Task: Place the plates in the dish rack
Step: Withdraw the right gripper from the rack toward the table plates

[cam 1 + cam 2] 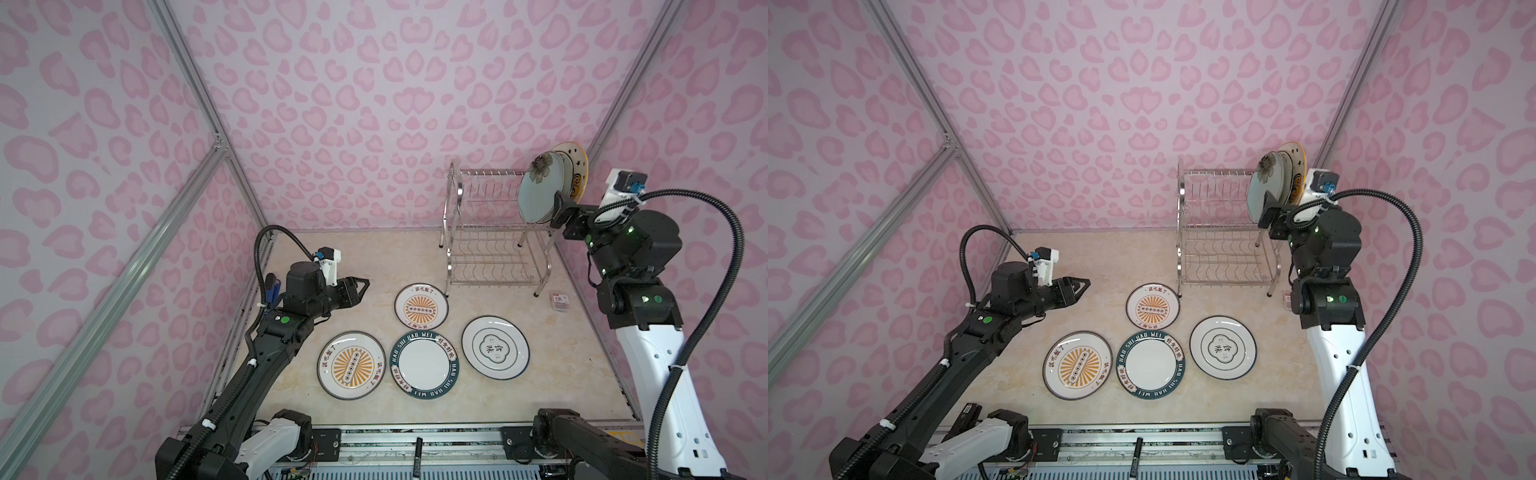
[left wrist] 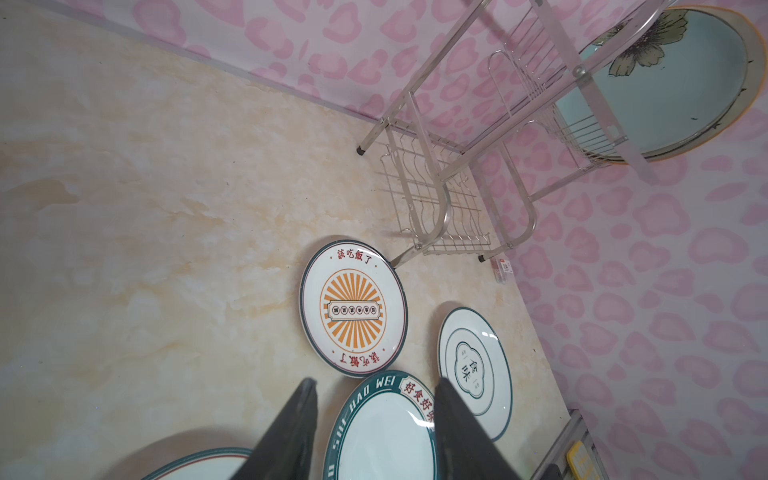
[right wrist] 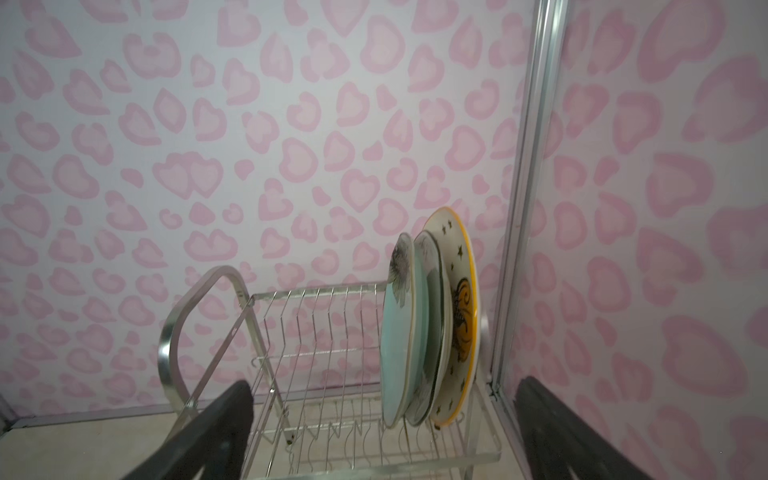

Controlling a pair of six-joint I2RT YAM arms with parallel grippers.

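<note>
Pink patterned walls enclose a beige tabletop. At its far right, the rack holds three plates upright at the right end of its top tier: blue plate, cream plate, star plate. Flat in front lie the far sunburst, near sunburst, lettered plate and emblem plate. The right gripper, spread wide and empty, sits by the blue plate, possibly touching it. The left gripper, partly open, grips nothing, left of the flat plates.

The dish rack is shiny chrome wire with polished metal tube frames. The plates, in the rack and on the table before it, are glossy glazed ceramic. The table looks smooth, cream and marble-patterned.
</note>
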